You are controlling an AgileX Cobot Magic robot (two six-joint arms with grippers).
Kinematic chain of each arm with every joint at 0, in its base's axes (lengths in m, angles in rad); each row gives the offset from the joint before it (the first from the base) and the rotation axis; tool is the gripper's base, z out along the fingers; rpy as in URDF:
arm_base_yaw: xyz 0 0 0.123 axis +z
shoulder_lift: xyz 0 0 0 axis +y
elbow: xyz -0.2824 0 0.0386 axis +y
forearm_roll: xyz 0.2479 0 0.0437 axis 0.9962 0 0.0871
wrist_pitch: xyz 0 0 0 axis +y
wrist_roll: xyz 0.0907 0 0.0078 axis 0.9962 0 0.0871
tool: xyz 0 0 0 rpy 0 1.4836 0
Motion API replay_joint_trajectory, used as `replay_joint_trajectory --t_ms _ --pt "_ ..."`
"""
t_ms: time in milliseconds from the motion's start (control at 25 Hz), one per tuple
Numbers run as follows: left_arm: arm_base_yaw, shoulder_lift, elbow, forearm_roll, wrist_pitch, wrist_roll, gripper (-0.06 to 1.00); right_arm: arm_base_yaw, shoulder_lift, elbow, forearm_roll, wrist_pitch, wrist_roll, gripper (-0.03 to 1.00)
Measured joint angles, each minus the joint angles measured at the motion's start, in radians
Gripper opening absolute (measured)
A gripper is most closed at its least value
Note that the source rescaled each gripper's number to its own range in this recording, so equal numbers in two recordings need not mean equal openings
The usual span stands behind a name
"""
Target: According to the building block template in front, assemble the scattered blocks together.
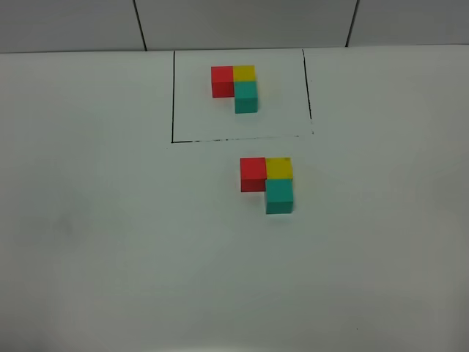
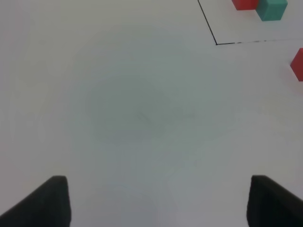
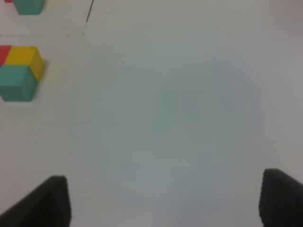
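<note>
Worktop (image 1: 95, 242), white and bare over most of the high view, carries everything, and it looks as though the job is done. In the upper centre of that view the drawn black frame (image 1: 174, 95) encloses the template (image 1: 236, 86): red at left, yellow touching its right side, teal touching the near side of the yellow, an L. Just below the frame, in the centre of the view, the loose blocks (image 1: 267, 183) sit in the same L: red block (image 1: 253, 174) at left, yellow block (image 1: 279, 168) touching it on the right, teal block (image 1: 279, 196) touching the yellow on its near side. Colour order and orientation match the template, and no gap shows between the cubes, so nothing seems left but perhaps to confirm the fit. Neither arm appears in the high view. The left pincer (image 2: 156, 201) stands wide with nothing between its dark tips, over bare worktop, the frame corner and a red edge at the upper right of its view. The right pincer (image 3: 163, 201) also stands apart and empty, the assembled blocks at the far left of its view. No brand, label or readable writing shows anywhere.
</note>
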State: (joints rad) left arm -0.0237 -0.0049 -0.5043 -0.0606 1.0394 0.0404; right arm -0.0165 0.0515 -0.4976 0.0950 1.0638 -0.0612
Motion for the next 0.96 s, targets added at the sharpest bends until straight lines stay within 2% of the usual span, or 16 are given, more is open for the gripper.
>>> replay_joint_trajectory --t_ms 960 --pt "0.000 0.000 0.000 0.000 0.000 0.000 0.96 0.000 0.000 0.000 0.003 0.000 0.000 0.65"
